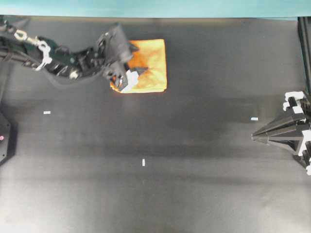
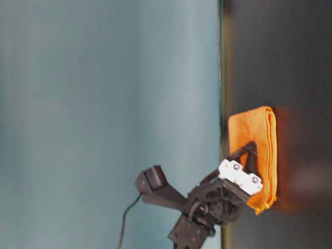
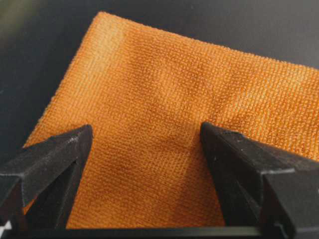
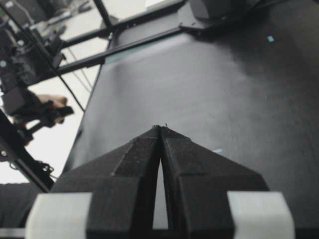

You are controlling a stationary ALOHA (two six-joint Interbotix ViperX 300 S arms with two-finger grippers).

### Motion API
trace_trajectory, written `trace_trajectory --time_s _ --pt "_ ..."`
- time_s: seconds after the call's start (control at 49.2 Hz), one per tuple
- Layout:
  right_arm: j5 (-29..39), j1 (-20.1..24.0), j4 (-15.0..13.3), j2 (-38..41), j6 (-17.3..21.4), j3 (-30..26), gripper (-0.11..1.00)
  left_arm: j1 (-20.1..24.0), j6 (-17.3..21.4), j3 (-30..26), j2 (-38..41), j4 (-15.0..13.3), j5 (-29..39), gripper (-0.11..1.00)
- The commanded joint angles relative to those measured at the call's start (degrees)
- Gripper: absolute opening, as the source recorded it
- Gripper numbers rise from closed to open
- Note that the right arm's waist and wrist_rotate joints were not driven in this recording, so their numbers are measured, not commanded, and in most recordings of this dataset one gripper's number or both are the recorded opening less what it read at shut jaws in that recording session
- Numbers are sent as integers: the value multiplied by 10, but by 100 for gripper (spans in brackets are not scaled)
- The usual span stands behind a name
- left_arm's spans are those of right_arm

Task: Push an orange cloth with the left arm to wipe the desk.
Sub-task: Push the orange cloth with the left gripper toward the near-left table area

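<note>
The left gripper (image 1: 133, 73) sits wide open, fingers (image 3: 55, 164) pressing the cloth (image 1: 151, 63) flat, likely to push it across the desk (image 1: 194, 170).

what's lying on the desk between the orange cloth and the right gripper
Almost nothing: in the overhead view only bare desk and one small white tape mark separate the orange cloth from the right gripper.
</note>
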Motion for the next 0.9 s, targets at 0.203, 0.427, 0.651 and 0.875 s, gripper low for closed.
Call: trace_trajectory --time_s 0.203,0.427,0.651,0.875 --pt "-8 0 0 2 -1 -4 0 -69 -7 73 -67 3 -4 85" --pt "-8 1 0 2 -1 -4 0 -140 -10 128 -98 2 -4 85" --pt "-11 1 0 2 0 -4 0 -217 -25 167 -124 3 -4 85" --pt "-11 0 0 2 0 -4 0 -302 -73 192 -160 3 0 85"
